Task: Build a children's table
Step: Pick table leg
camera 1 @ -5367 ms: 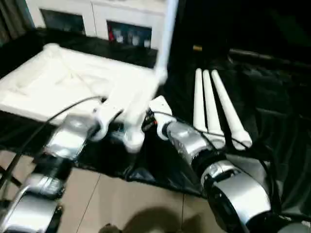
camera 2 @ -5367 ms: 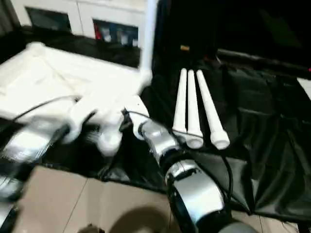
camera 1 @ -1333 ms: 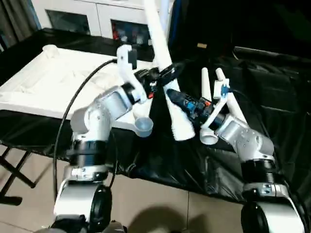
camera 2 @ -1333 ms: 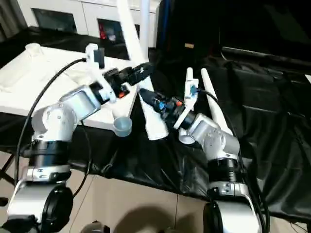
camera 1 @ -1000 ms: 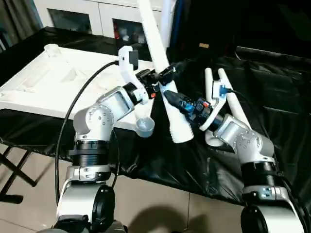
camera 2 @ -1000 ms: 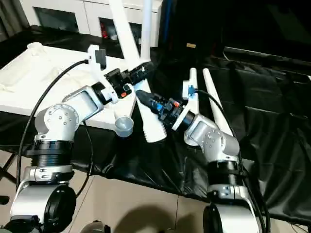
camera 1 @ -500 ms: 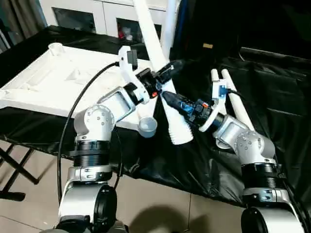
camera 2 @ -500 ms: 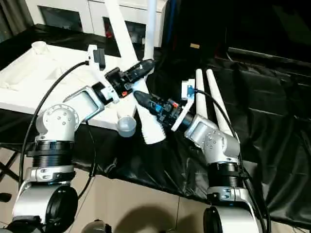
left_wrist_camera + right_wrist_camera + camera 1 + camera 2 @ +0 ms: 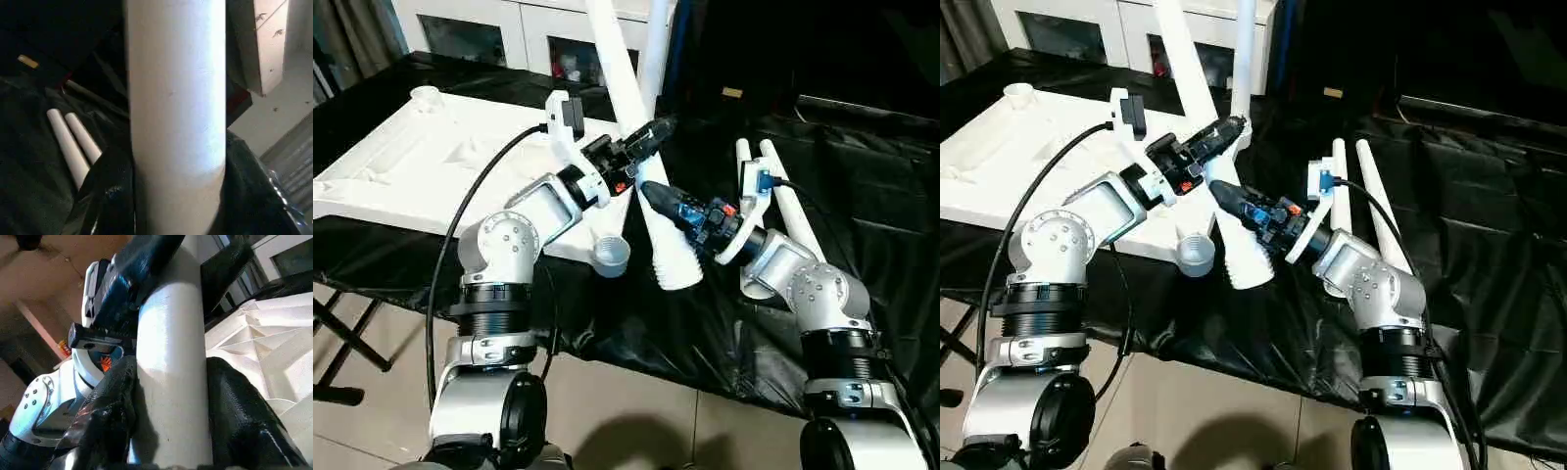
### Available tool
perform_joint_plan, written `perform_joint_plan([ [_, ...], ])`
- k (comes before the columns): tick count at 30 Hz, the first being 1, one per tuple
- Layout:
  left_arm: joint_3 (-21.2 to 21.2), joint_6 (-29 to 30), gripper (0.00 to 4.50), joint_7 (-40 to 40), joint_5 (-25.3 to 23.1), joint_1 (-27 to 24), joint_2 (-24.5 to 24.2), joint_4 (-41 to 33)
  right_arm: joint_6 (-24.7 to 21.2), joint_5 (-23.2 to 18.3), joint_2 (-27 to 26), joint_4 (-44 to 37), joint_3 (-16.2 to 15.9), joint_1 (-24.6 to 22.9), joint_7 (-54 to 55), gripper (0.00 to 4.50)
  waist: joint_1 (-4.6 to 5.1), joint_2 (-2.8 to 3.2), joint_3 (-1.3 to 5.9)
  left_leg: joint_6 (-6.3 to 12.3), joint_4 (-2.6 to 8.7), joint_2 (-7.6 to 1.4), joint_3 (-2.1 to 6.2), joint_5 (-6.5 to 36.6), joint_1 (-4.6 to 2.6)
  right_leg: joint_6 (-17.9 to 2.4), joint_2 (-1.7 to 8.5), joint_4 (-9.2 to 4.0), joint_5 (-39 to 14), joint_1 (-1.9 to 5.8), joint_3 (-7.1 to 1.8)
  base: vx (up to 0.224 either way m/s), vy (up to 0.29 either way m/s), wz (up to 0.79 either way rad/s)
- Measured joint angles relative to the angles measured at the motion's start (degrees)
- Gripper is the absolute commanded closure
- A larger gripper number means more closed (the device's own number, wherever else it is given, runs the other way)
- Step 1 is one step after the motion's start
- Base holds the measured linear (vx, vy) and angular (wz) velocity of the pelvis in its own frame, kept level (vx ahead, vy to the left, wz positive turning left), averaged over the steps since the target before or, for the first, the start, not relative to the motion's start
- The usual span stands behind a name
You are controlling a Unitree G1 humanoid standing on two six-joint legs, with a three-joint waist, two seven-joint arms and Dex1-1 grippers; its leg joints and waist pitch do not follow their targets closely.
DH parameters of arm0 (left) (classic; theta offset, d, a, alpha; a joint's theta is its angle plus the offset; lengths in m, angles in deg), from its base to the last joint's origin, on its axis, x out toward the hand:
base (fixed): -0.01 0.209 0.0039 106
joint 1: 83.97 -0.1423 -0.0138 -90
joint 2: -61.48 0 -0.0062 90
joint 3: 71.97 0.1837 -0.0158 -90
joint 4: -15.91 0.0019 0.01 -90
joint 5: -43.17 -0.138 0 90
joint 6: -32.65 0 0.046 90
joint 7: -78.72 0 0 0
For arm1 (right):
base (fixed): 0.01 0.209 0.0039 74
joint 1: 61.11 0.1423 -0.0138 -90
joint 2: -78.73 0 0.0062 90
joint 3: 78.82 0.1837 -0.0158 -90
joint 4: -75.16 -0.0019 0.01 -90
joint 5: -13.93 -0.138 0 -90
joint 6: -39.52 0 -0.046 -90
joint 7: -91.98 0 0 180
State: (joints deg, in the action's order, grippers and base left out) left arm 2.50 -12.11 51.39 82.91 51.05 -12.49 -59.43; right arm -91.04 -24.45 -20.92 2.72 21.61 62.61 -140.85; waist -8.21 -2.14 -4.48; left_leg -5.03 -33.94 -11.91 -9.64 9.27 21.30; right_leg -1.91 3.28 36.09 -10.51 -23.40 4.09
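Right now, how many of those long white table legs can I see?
4. One leg is held by both grippers, slanting over the table's near corner. One stands upright in the far corner socket. Two lie side by side on the black cloth, right.

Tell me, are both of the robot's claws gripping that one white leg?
Yes, the left gripper and right gripper both clamp the same tilted leg.

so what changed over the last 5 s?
Both grippers took hold of a table leg: left gripper above, right gripper below, lifting it off the black cloth. Two spare legs remain lying there. Tabletop and the already-mounted leg unchanged.
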Motion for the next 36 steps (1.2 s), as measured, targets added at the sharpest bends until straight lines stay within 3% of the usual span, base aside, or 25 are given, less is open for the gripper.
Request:
perform_joint_plan([
  [6,1.3,-0.2,2.62,-0.5,-0.7,0.0,-0.9,0.0,0.3,0.8,0.8,-0.6,-1.2,0.0,0.2,2.70,0.00,0.00,0.00,0.00,0.00,0.00,0.00,0.0,0.00,0.0,0.00,0.00,0.0,0.00,0.00,0.000,0.000,0.00],
  [9,3.0,-0.6,2.62,-1.0,-1.9,0.0,-1.8,-0.6,0.1,1.5,1.4,-1.4,-2.2,0.0,1.2,2.01,0.01,0.00,0.00,0.00,0.00,0.00,0.00,0.0,-0.01,0.0,0.00,0.00,0.0,0.00,0.00,0.000,0.000,0.00],
  [15,7.8,-1.8,2.65,-1.0,-5.9,0.1,-3.2,-1.4,0.2,7.2,3.4,-1.7,-7.8,0.4,3.7,1.60,0.00,-0.01,0.00,-0.01,0.00,0.00,0.00,0.0,0.00,0.1,0.00,-0.01,0.0,0.00,-0.01,0.000,0.000,0.00],
  [21,13.5,-4.4,2.65,-1.1,-12.0,0.8,-6.2,-2.4,-1.5,11.8,6.2,-2.2,-13.4,0.8,4.4,1.60,0.06,-0.01,0.00,-0.01,0.02,0.00,0.00,0.0,-0.01,0.1,0.00,-0.01,0.0,0.00,-0.02,0.000,0.000,0.00],
  [27,16.1,-5.2,2.65,-0.2,-14.8,0.8,-6.4,-2.8,-1.2,14.6,6.0,-2.2,-16.4,0.9,6.7,1.60,0.09,-0.01,0.00,-0.01,0.02,0.00,-0.02,0.0,0.00,0.1,0.00,-0.01,0.0,0.00,-0.03,0.000,0.000,0.00],
  [34,16.7,-5.8,2.65,1.3,-16.2,0.8,-5.9,-4.0,-1.1,16.0,2.9,-2.1,-16.3,3.1,12.0,1.60,0.21,-0.01,0.00,-0.02,0.02,0.00,-0.02,0.0,-0.02,0.1,0.00,0.00,0.0,0.00,-0.04,0.000,0.000,0.00],
  [36,16.7,-5.8,2.65,1.8,-16.6,0.8,-5.9,-4.0,-1.2,16.3,1.8,-1.6,-16.3,3.1,13.6,1.90,0.21,0.00,0.00,-0.02,0.02,0.00,-0.02,0.0,-0.01,0.1,0.00,0.00,0.0,0.00,-0.05,0.000,0.000,0.00],
])
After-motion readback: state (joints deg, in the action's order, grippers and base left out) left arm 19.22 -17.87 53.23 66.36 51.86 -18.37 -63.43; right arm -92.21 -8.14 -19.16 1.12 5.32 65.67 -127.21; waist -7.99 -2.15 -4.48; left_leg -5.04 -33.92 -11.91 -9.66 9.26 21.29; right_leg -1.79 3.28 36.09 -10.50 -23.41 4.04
